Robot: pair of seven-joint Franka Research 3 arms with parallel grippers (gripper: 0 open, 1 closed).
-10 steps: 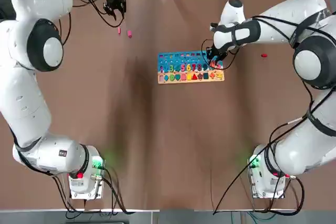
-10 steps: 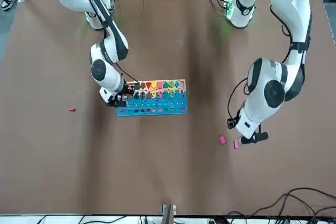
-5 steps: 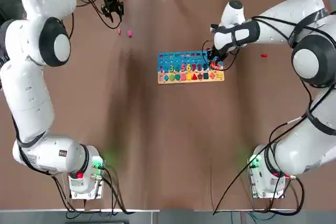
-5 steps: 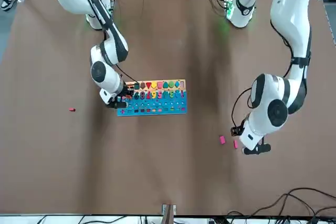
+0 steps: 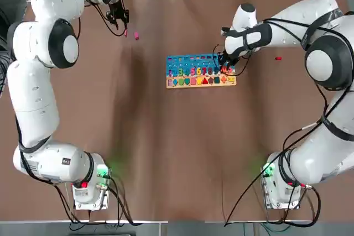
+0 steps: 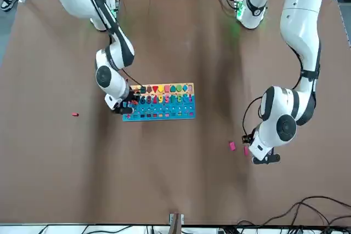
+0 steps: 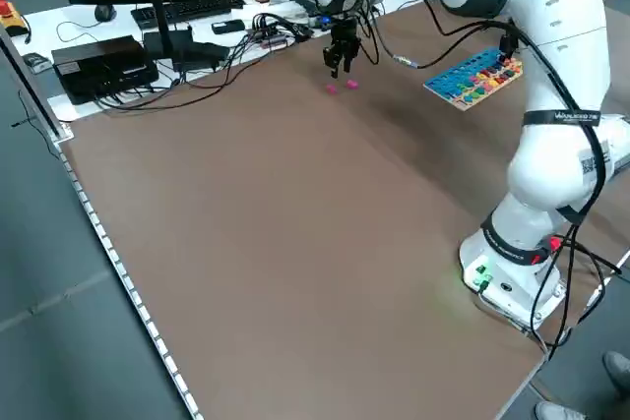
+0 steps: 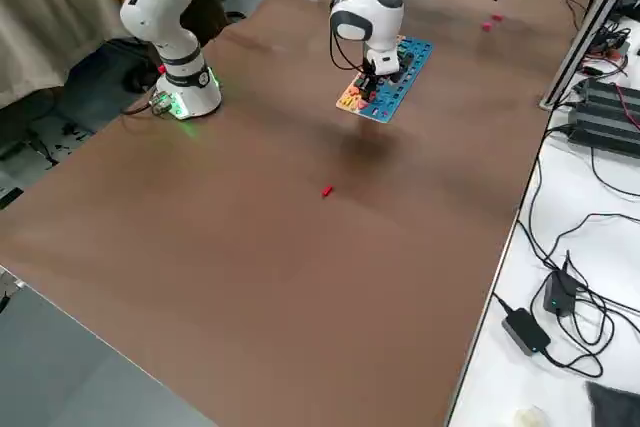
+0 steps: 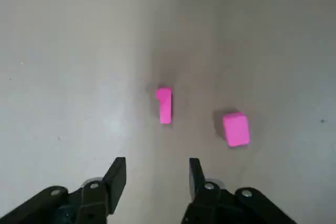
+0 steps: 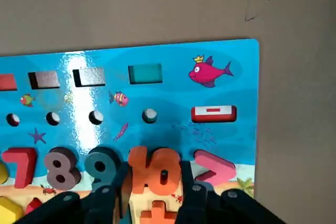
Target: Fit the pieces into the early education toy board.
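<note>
Right pincer clamped on orange ten, over board. Left pincer parted, just short of two pink pieces. Red piece untouched.

Toy board: numbers 7, 8, 9, 10; minus sign.

The brown table bears the toy board and loose pieces.

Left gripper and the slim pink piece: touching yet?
Apart. In the left wrist view the left gripper hangs with open jaws short of the slim pink piece, bare table showing between them. The second pink piece lies beside it, also untouched.
</note>
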